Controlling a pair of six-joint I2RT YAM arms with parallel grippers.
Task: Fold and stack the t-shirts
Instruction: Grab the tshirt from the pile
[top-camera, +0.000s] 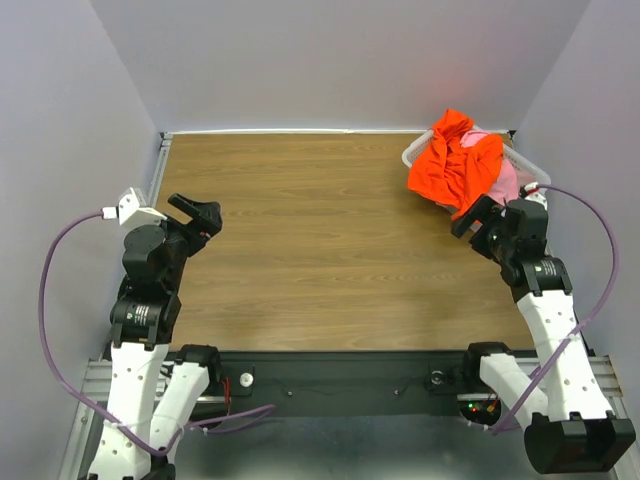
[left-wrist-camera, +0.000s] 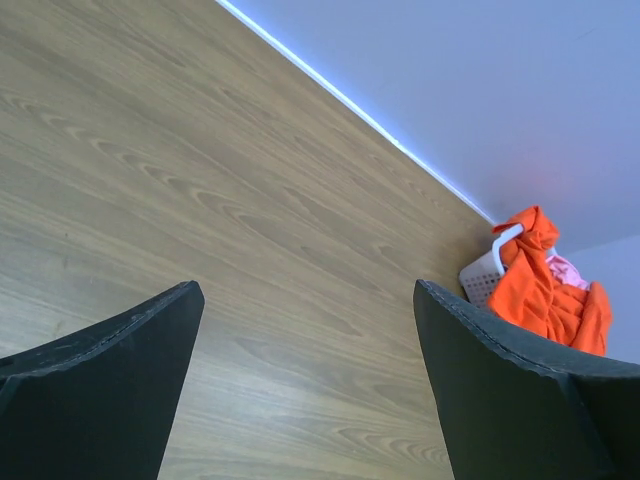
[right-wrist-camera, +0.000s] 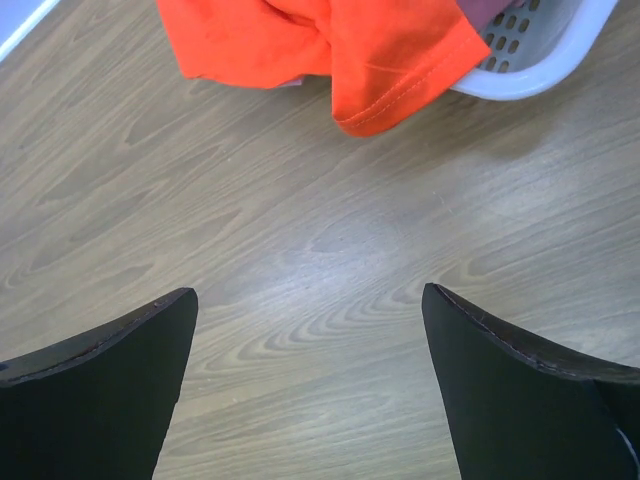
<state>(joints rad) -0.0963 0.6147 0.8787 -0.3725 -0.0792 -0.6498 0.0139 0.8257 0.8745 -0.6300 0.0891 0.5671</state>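
Note:
A bright orange t-shirt (top-camera: 455, 165) lies crumpled over the white lattice basket (top-camera: 416, 152) at the table's far right, one hem hanging down over the rim (right-wrist-camera: 400, 80). A light pink t-shirt (top-camera: 500, 180) shows under it inside the basket. My right gripper (top-camera: 468, 216) stands open just in front of the basket, nothing between its fingers (right-wrist-camera: 100, 380). My left gripper (top-camera: 200, 215) is open too, far across the table at the left, over bare wood (left-wrist-camera: 300, 300). The left wrist view catches the orange t-shirt (left-wrist-camera: 540, 290) and basket (left-wrist-camera: 480, 280) in the distance.
The wooden table (top-camera: 320, 250) is boxed in by pale walls at the back and both sides. A black rail (top-camera: 330, 375) carrying the arm bases runs along the near edge. Purple cables (top-camera: 55, 260) loop from both wrists.

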